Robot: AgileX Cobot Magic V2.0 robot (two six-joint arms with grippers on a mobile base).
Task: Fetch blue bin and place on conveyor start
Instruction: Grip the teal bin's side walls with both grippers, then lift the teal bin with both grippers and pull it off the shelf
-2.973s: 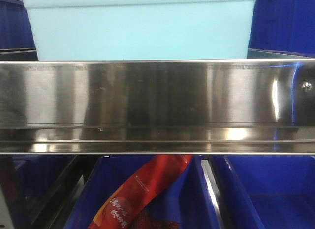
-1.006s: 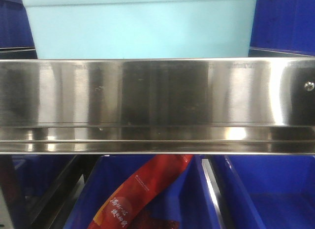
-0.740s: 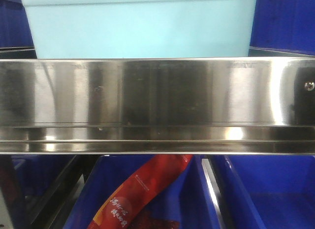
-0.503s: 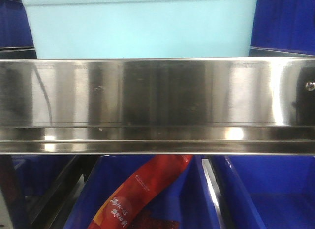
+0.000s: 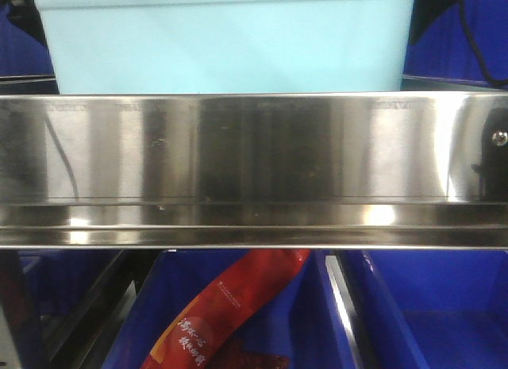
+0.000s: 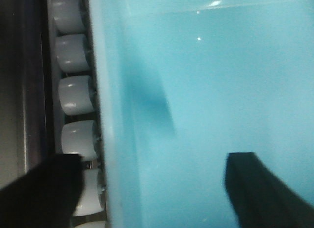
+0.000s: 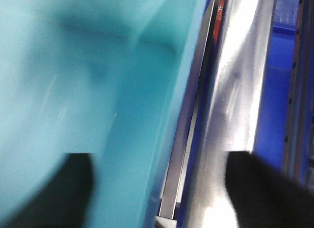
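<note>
Aqua bin [image 5: 226, 44] rests on rollers [image 6: 76, 95] behind the steel rail [image 5: 254, 147]. Your left gripper [image 6: 152, 162] and right gripper [image 7: 157, 159] gape, each straddling a side wall, so closing would likely pinch both for lifting.

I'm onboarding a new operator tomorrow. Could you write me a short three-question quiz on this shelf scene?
1. True or false: the pale aqua plastic bin lies inside the dark blue plastic crate under the shiny stainless-steel rail.
2. What lies in that crate? A) a red printed packet B) a green bottle C) a white cup
3. Fill in: the left hand has one finger on each side of the bin's ___.
Key: 1 false, it shows above the rail; 2 A; 3 wall.
</note>
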